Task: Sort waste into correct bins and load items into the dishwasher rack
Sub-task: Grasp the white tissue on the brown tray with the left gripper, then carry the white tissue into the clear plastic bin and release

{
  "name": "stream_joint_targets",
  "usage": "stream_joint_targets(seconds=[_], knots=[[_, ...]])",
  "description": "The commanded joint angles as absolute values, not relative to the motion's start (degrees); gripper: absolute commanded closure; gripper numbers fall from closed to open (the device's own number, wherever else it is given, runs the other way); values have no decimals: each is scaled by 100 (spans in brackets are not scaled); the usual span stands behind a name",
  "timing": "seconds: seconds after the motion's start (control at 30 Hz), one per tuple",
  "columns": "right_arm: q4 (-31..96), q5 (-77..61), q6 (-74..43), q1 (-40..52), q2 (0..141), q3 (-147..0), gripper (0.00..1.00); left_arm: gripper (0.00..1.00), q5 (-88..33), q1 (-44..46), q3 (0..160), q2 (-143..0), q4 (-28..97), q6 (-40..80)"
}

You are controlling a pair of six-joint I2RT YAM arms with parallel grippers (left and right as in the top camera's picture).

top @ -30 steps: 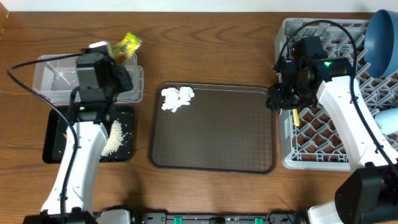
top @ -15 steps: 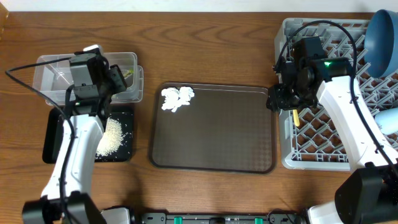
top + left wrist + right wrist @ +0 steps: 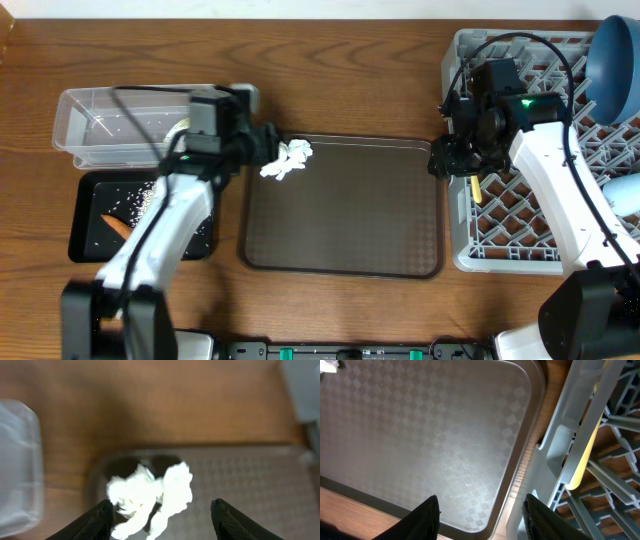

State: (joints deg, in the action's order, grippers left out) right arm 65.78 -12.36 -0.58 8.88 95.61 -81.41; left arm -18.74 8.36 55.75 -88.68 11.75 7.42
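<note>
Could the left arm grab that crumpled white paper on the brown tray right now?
Probably yes. The left gripper is moving, open, toward the crumpled white paper, which lies near a corner of the brown plastic tray with nothing covering it.

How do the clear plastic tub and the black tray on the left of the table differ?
The clear plastic tub is see-through with raised walls, while the black tray is opaque and shallow. The tray holds an orange carrot and white rice bits; the tub's contents are partly hidden under the left arm. Both are rectangular, of similar size, and lie side by side.
</note>
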Motion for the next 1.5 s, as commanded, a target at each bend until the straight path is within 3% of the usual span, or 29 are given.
stream_joint_targets(seconds=[0.0, 0.27, 0.37, 0.43, 0.57, 0.6, 0.97, 1.27, 1.47], knots=[[6582, -1225, -16, 930, 9618, -8132, 47, 35, -1837, 958, 5555, -9321, 1188, 666], [6582, -1223, -19, 928, 9618, -8132, 47, 35, -1839, 980, 5557, -10162, 1194, 668], [6584, -1223, -16, 930, 9618, -8132, 47, 41, -1839, 996, 5555, -10276, 1223, 668], [6582, -1223, -16, 928, 9618, -8132, 47, 53, -1839, 1013, 5557, -10276, 1247, 668], [6584, -1223, -16, 930, 9618, -8132, 47, 88, -1839, 1033, 5557, -10276, 1313, 668], [6587, -1223, -16, 930, 9618, -8132, 47, 93, -1839, 1033, 5557, -10276, 1345, 668], [6643, -1223, -16, 899, 9618, -8132, 47, 94, -1785, 1015, 5704, -8982, 1911, 663], [6641, -1223, -16, 902, 9618, -8132, 47, 93, 141, 456, 5704, -7655, 1400, 666], [6648, -1223, -14, 902, 9618, -8132, 47, 90, 283, -285, 5701, -7994, 1057, 670]])
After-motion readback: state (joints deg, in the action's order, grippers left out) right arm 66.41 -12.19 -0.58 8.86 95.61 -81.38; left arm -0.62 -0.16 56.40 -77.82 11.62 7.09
